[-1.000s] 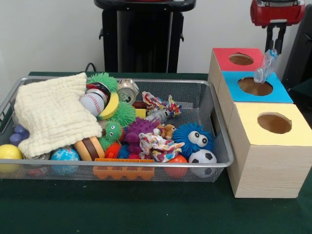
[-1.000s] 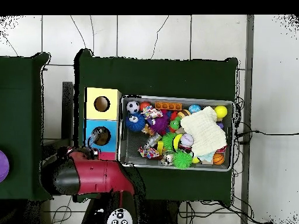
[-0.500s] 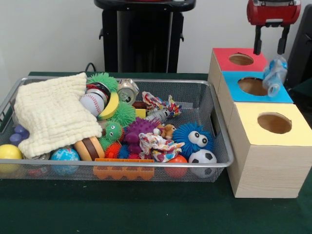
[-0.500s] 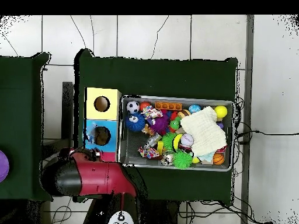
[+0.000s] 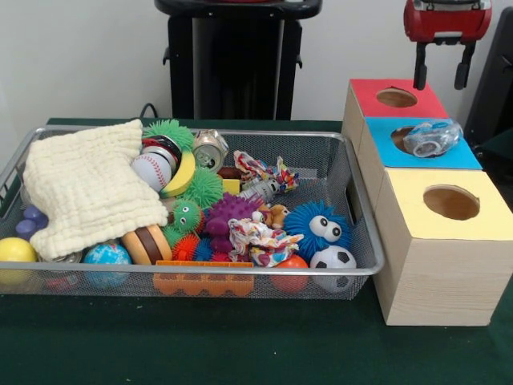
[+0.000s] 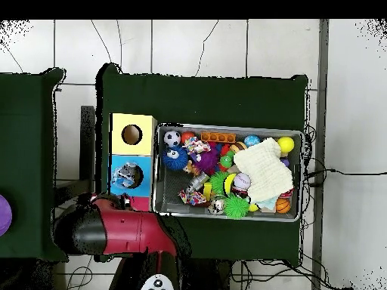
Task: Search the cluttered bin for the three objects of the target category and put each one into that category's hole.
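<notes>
A see-through plastic bottle (image 5: pixel 433 138) lies on its side across the hole of the blue-topped box (image 5: pixel 463 158); it also shows in the overhead view (image 6: pixel 125 177). My gripper (image 5: pixel 441 76) hangs above the red-topped box (image 5: pixel 365 96), open and empty, apart from the bottle. The wire mesh bin (image 5: pixel 240 271) is full of toys. What looks like another small see-through bottle (image 5: pixel 258 190) lies among them near the bin's middle. In the overhead view the red arm (image 6: pixel 113 230) covers the gripper.
A yellow-topped box (image 5: pixel 417 210) with a hole stands nearest the camera, in a row with the blue and red boxes beside the bin. A cream cloth (image 5: pixel 84 188) covers the bin's left part. A silver can (image 5: pixel 210 148) lies at the bin's back.
The gripper opened and let go of the bottle, which dropped onto the blue box and lies across its hole. The gripper stayed at about the same height.
</notes>
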Robot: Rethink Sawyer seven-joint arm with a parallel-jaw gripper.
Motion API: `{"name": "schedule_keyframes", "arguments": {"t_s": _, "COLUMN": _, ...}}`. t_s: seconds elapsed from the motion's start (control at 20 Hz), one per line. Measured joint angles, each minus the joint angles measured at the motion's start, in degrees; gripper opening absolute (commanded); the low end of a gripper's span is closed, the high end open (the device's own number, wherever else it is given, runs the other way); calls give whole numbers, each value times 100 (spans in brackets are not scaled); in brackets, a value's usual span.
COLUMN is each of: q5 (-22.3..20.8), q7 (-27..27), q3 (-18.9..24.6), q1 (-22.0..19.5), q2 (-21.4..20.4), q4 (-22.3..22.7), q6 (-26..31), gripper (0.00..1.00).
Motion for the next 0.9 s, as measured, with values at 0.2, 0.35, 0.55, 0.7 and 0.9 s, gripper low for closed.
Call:
{"name": "schedule_keyframes", "arguments": {"t_s": 0.2, "q5": 33, "q7": 0, "q3": 0, "q1": 0, "q2": 0, "q4": 13, "q6": 0, "gripper": 100}}
{"name": "schedule_keyframes", "arguments": {"t_s": 0.35, "q5": 41, "q7": 0, "q3": 0, "q1": 0, "q2": 0, "q4": 19, "q6": 0, "gripper": 100}}
{"name": "schedule_keyframes", "arguments": {"t_s": 0.55, "q5": 41, "q7": 0, "q3": 1, "q1": -18, "q2": -2, "q4": 37, "q6": 0, "gripper": 100}}
{"name": "schedule_keyframes", "arguments": {"t_s": 0.7, "q5": 38, "q7": 0, "q3": 0, "q1": -87, "q2": 16, "q4": 55, "q6": -2, "gripper": 100}}
{"name": "schedule_keyframes", "arguments": {"t_s": 0.9, "q5": 39, "q7": 0, "q3": 2, "q1": -237, "q2": 157, "q4": 82, "q6": -145, "gripper": 100}}
